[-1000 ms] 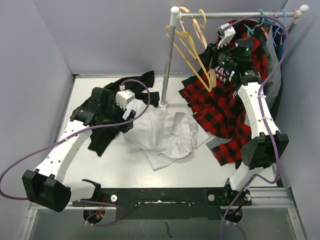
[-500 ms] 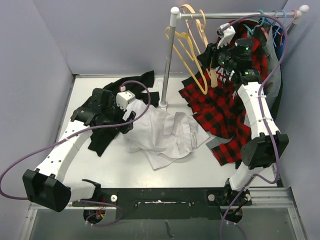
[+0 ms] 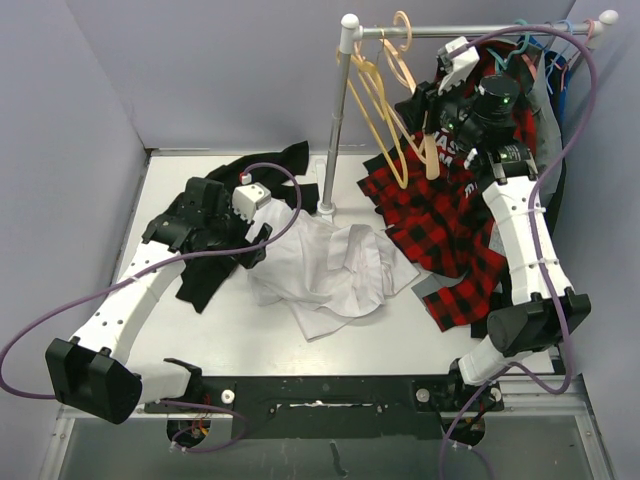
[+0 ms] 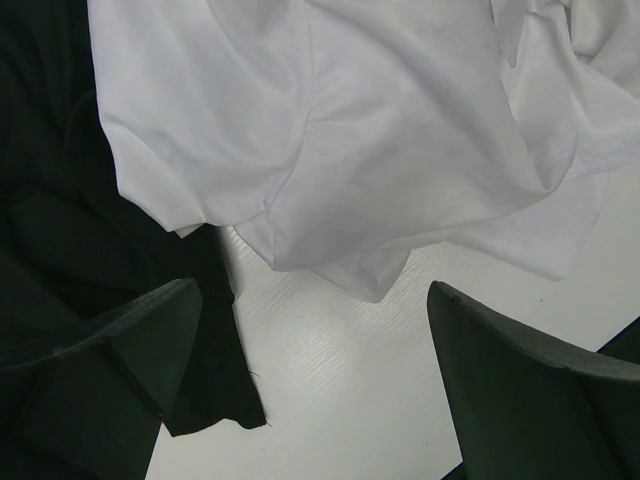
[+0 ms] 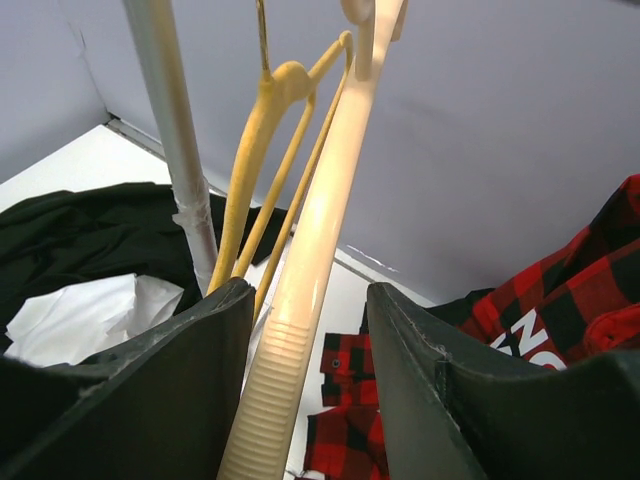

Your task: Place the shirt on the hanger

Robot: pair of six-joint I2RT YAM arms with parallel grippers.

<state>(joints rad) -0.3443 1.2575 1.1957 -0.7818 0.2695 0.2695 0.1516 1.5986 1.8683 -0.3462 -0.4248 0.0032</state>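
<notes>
Unhooking hanger (image 5: 332,190) wants a straight lift off rail (image 3: 470,30); right gripper (image 5: 305,305) is around its arm, not clamped, left gripper (image 4: 310,335) splayed wide above white shirt (image 4: 350,130).

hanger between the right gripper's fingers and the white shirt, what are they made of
Hanger: looks like moulded plastic, pale peach, glossy, light glinting along its arm, ridges near the end. Shirt: thin woven cloth, matte white, creased; cotton or a blend, can't tell.

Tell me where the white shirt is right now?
In the top view the shirt lies crumpled mid-table, just in front of the rack pole, between the black garment on the left and the red plaid shirt on the right.
</notes>
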